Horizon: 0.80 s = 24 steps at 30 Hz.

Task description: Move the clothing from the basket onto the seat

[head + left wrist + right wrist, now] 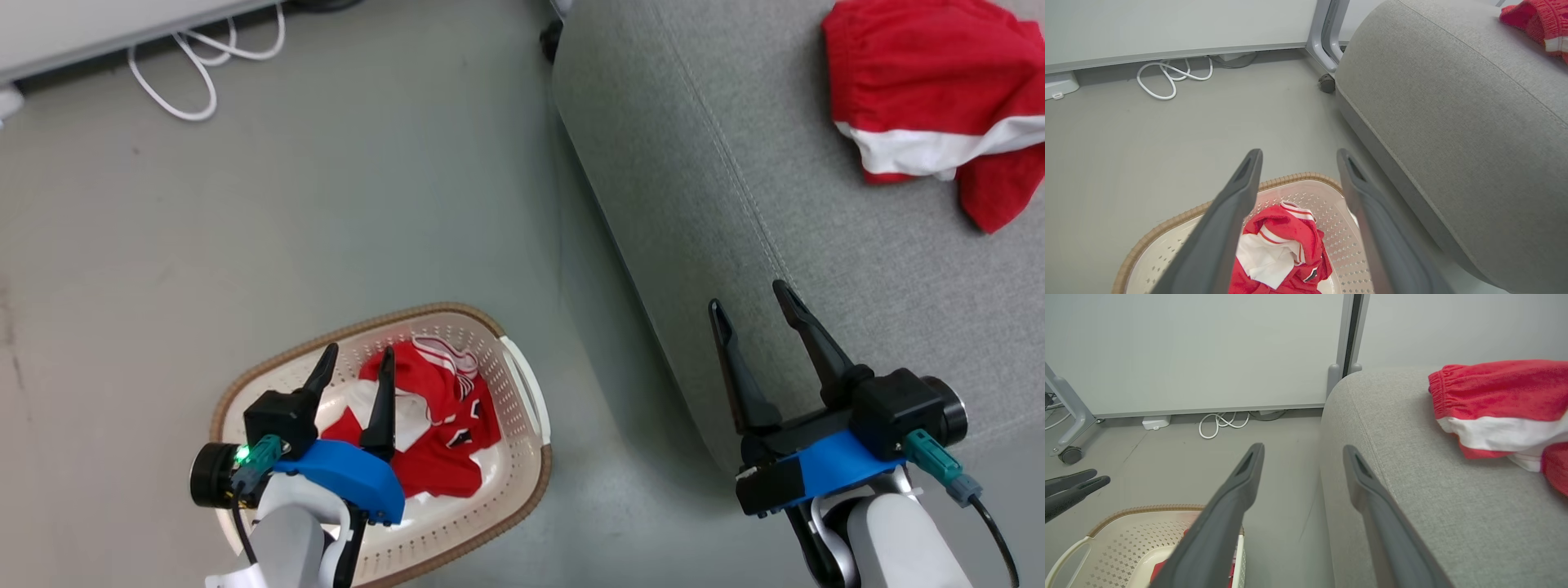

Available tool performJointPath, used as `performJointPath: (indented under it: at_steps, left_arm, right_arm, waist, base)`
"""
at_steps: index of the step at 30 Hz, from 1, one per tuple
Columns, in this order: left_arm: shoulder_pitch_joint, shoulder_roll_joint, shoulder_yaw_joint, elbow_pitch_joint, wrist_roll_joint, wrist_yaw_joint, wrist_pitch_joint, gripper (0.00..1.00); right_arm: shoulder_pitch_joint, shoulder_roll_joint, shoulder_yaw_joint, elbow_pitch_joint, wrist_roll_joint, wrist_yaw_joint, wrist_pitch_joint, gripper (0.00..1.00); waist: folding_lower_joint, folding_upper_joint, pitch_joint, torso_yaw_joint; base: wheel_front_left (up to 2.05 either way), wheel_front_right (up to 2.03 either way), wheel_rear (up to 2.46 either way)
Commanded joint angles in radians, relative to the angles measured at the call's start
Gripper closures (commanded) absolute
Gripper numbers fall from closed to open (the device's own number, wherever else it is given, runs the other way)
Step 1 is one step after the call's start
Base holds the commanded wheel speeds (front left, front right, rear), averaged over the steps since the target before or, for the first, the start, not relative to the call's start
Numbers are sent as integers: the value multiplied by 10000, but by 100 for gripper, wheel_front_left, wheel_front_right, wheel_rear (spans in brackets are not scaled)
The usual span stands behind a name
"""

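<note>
A red and white jersey [441,425] lies crumpled in the cream basket [522,384] on the floor at the lower left. My left gripper [357,358] hangs open above it, empty; its wrist view looks down on the jersey [1286,241] in the basket [1167,228]. Red shorts [922,98] with a white band lie on the grey seat [735,188] at the upper right. My right gripper [749,296] stands open and empty over the seat's near edge, and its wrist view takes in the shorts [1494,400] on the seat [1433,498].
White cable loops [196,65] lie on the grey floor by a pale panel at the back left. A small castor [1326,83] sits at the seat's far corner. The floor between basket and seat is open.
</note>
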Motion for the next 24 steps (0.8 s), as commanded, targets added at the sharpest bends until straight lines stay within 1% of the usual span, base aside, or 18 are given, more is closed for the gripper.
performJointPath:
  at_steps: [1, 12, 21, 24]
  left_arm:
    - [-222, 86, -70, 68, 17, -17, -28, 0]
    - [-1449, 386, -1325, 1590, -326, -17, -28, 0]
    - [-2782, 352, -2354, 3215, -1326, -17, 215, 0]
    - [-3135, 322, -2401, 3746, -1718, -17, 470, 0]
  right_arm:
    - [-158, 14, 13, -47, 42, 1, -84, 0]
    - [-597, 14, 403, -294, 336, 1, -376, 0]
    - [-890, 14, 610, -206, 553, 1, -588, 0]
    - [-984, 14, 667, -160, 627, 1, -629, 0]
  waist:
    - [-2, 0, 401, -207]
    - [-2, 0, 1757, -424]
    - [-2, 0, 2573, -604]
    - [-2, 0, 2775, -656]
  base:
    - [0, 0, 0]
    - [0, 0, 0]
    - [0, 0, 0]
    - [0, 0, 0]
